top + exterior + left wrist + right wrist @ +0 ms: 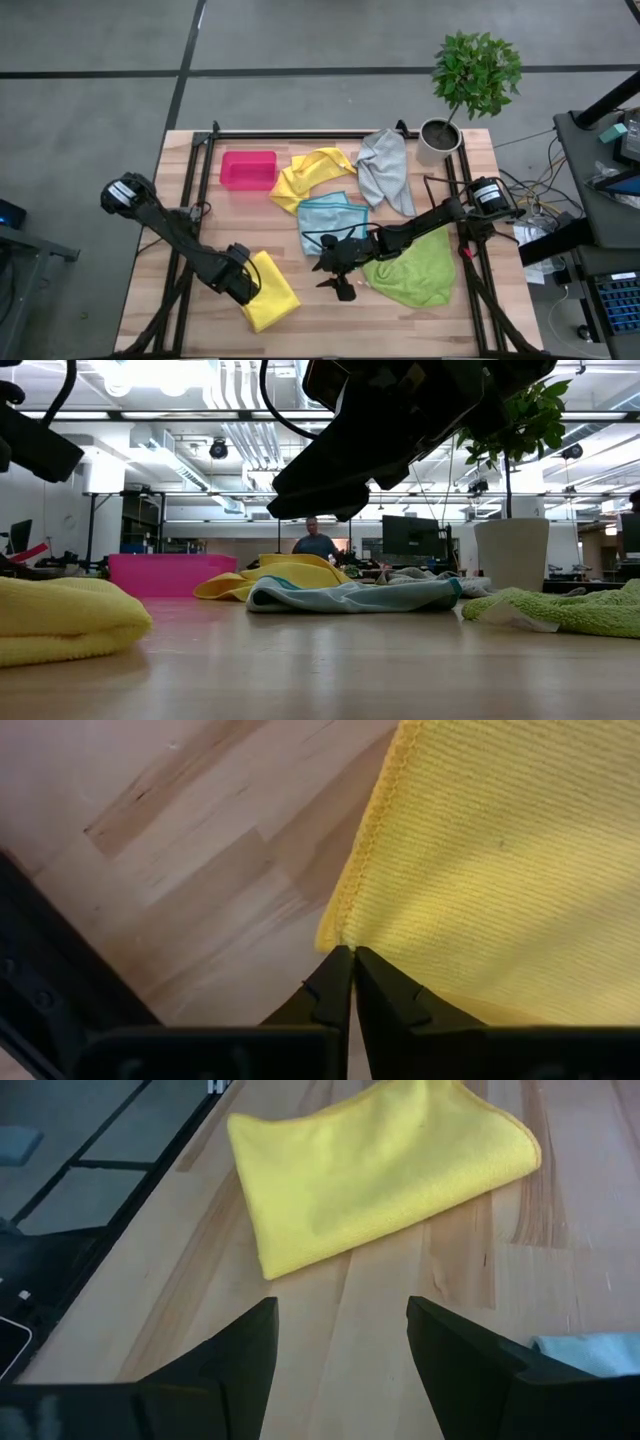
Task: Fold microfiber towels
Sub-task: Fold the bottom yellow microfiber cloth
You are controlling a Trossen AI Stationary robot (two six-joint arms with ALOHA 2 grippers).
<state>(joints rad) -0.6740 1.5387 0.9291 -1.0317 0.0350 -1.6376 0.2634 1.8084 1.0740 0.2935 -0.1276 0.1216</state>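
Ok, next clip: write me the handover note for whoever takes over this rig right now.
Left claw: shut, at the edge of the folded yellow towel near the table's front left; whether it pinches the cloth is unclear.
Right claw: open, empty, above bare table at front centre, beside the lime green towel.
Done: that one yellow towel looks folded.
Left: the lime green towel lies crumpled at front right; the light blue towel sits mid-table, loosely bunched; the second yellow towel and the grey towel lie crumpled at the back. The pink bin at back left looks empty.
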